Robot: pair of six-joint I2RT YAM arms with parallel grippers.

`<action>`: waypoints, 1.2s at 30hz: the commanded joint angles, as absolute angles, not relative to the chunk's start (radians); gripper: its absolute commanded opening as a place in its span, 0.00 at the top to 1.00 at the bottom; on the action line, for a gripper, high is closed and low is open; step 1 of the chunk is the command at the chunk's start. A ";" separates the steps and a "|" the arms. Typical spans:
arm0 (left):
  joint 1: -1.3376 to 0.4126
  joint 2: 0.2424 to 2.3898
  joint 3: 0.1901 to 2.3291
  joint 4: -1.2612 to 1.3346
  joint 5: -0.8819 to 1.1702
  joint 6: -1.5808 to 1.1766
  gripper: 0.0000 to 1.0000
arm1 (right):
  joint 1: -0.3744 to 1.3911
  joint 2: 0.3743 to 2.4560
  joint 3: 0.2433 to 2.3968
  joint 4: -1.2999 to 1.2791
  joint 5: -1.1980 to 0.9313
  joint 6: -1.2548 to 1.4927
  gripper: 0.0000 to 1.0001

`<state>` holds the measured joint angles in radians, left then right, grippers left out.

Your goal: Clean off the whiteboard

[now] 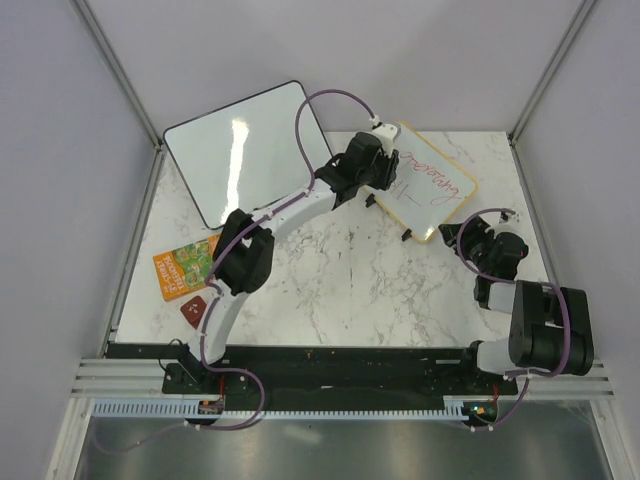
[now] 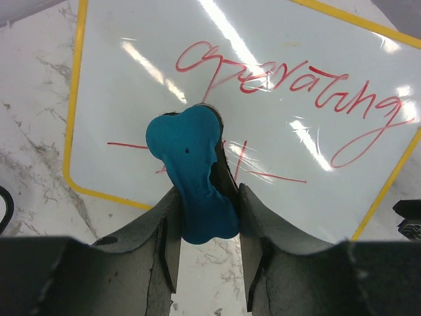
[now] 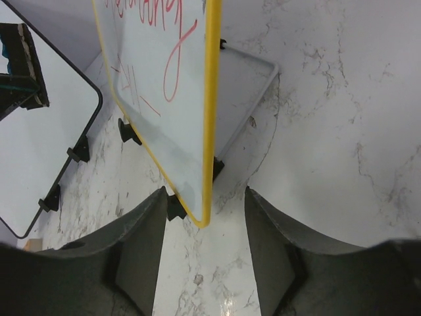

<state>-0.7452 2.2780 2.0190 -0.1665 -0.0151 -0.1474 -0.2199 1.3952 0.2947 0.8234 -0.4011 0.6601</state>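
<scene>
The small yellow-framed whiteboard point(image 1: 432, 186) stands tilted on black clip feet at the back right of the table. It bears red handwriting and a few red strokes below it point(image 2: 316, 59). My left gripper point(image 1: 376, 172) is shut on a blue eraser point(image 2: 191, 164). The eraser's tip is held off the board's face, by the lower red strokes. My right gripper point(image 1: 455, 238) is open and empty. The board's near corner point(image 3: 204, 217) sits just ahead of its fingertips, between the jaws' lines, untouched. The eraser also shows in the right wrist view point(image 3: 29, 66).
A larger black-framed glossy board point(image 1: 245, 150) leans at the back left, also in the right wrist view point(image 3: 39, 151). An orange booklet point(image 1: 185, 268) and a small dark red piece point(image 1: 193, 310) lie at the left. Walls close off the table's sides.
</scene>
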 commanded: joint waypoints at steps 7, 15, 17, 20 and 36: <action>-0.646 2.309 2.028 -0.097 0.138 -0.247 0.98 | -0.224 1.557 0.281 1.121 -0.402 0.775 0.51; -0.634 2.329 2.029 -0.089 0.156 -0.247 0.98 | -0.222 1.693 0.321 1.261 -0.445 0.842 0.50; -0.632 2.341 2.045 -0.090 0.163 -0.250 0.98 | -0.219 1.729 0.325 1.308 -0.456 0.857 0.50; -0.630 2.362 2.068 -0.101 0.164 -0.261 0.98 | -0.218 1.778 0.340 1.357 -0.475 0.887 0.53; -0.627 2.418 2.089 -0.084 0.089 -0.356 0.98 | -0.181 1.789 0.423 1.213 -0.485 0.839 0.68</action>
